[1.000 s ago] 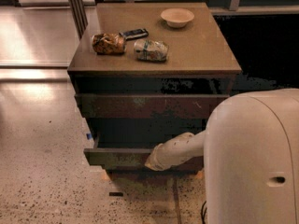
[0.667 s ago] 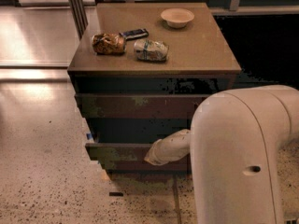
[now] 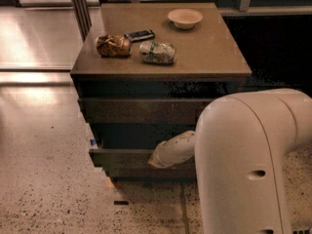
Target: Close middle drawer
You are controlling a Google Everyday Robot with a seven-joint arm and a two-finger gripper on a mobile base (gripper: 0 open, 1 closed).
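The dark, handle-less middle drawer is seen partly pulled out at lower centre, the gripper at its front strip.

cream-white arm – bulky, smooth, two dark holes – jaws at the middle drawer.

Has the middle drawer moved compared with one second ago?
Yes. Against the fixed cabinet top, the middle drawer slid slightly inward; the gripper is at its front strip.

The one camera looks down past the arm at the nearby cabinet, gripper at the middle drawer.
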